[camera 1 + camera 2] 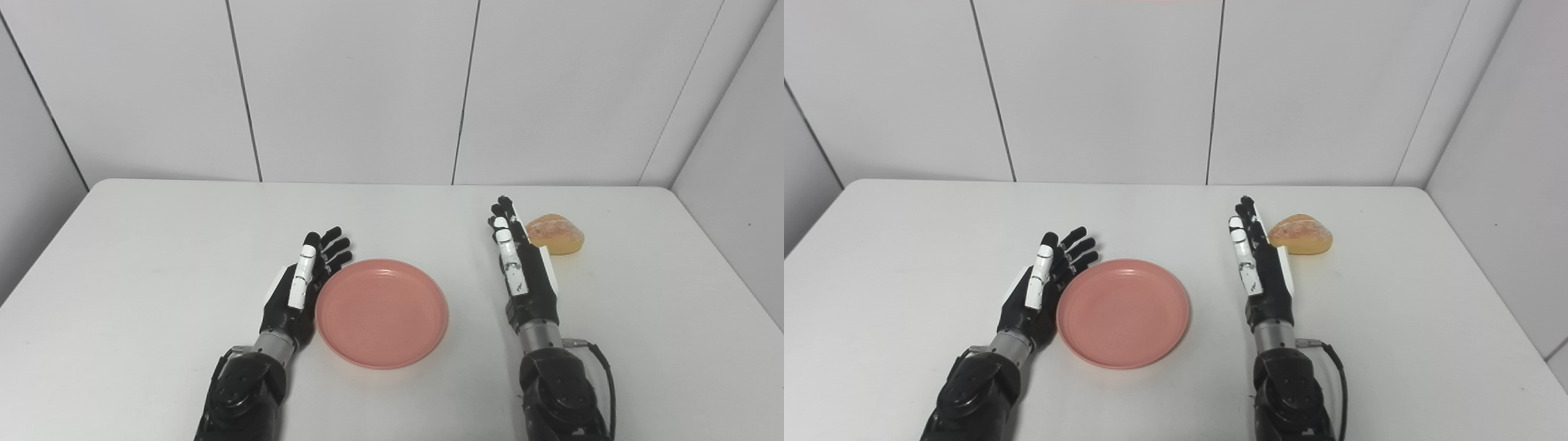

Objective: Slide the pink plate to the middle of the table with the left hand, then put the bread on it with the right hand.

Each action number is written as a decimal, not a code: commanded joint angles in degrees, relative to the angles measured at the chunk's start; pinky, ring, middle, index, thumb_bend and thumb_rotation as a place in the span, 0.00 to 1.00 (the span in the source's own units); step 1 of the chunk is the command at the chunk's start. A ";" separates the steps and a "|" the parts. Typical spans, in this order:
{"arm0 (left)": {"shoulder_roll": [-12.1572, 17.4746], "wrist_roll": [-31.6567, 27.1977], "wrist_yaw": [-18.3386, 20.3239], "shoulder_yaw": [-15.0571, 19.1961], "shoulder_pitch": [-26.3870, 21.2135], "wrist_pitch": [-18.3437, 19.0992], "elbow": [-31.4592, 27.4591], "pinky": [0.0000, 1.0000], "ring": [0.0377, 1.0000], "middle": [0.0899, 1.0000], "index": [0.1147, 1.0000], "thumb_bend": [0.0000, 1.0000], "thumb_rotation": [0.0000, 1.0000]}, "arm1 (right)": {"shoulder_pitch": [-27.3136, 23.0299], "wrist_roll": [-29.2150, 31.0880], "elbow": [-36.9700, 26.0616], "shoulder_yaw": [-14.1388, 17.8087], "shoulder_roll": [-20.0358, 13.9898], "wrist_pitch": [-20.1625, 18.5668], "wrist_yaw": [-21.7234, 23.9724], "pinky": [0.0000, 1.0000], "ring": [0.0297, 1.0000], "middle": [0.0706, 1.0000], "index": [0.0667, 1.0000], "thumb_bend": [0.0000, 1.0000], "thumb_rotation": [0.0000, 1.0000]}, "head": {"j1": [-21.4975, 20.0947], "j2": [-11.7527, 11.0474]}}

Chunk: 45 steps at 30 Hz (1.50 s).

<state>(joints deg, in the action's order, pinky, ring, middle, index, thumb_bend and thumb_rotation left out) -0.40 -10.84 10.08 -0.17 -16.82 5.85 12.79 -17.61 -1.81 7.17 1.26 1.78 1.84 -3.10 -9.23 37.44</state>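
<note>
Plate (381, 313) mid-tabletop (153, 275), bread (555, 233) far right.
Left hand (300, 288) sits just left of the plate; right hand (520, 269) stands between plate and bread.

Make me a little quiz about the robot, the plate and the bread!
1. True or false: the bread lies on the plate.
2. Which hand is beside the plate's rim: A) left, B) right?
3. Fill in: both hands are ____, holding nothing.

Key:
1. False. The bread sits on the table, beyond the right hand.
2. A. The left hand is at the plate's left edge.
3. open
</note>
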 commanded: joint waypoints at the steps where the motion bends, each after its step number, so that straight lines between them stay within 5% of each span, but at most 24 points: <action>1: -0.04 0.83 0.25 -0.50 -1.21 -2.19 0.21 0.98 0.88 0.88 0.86 0.72 1.00 | -3.42 -4.10 -2.08 -1.10 -2.39 4.30 -0.54 0.95 0.92 0.92 0.91 0.58 0.87 | -0.19 -0.22; 6: 0.07 1.06 0.56 -0.53 -1.08 -3.56 1.03 0.95 0.89 0.88 0.86 0.71 1.00 | -4.64 -11.33 -1.40 -3.09 -6.51 7.09 -1.69 0.84 0.86 0.87 0.87 0.58 0.82 | -1.33 -0.81; 17: 0.70 0.17 1.60 -0.55 -0.61 -3.70 0.30 0.94 0.88 0.88 0.86 0.69 1.00 | -8.12 -14.02 -5.86 -3.63 -17.08 -2.70 6.79 0.87 0.90 0.89 0.86 0.74 0.46 | -3.22 -0.64; 23: 0.97 -0.26 2.54 -0.40 -0.61 -2.97 -0.27 0.94 0.89 0.89 0.87 0.67 1.00 | -9.86 -20.61 -5.59 -4.34 -21.07 -3.59 6.33 0.82 0.88 0.89 0.87 0.81 0.45 | -4.66 -0.73; 34: 2.01 -0.69 3.43 0.12 -0.84 -3.42 0.19 0.97 0.89 0.89 0.87 0.67 1.00 | -13.12 -23.69 -0.85 -4.02 -26.71 -5.71 8.81 0.79 0.87 0.89 0.87 0.83 0.40 | -5.23 -0.30; 45: 1.92 -0.93 3.23 0.41 -0.66 -2.49 -0.49 1.00 0.89 0.90 0.87 0.67 1.00 | -19.76 -25.56 11.44 -7.74 -33.91 -0.37 11.40 0.76 0.84 0.87 0.85 0.91 0.40 | -5.23 -0.39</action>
<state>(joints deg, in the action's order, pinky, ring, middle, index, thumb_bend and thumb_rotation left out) 1.53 -11.32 13.33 0.20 -16.50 3.44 13.68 -33.72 -27.30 18.72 -6.58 -30.34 -1.33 8.41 -14.50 37.09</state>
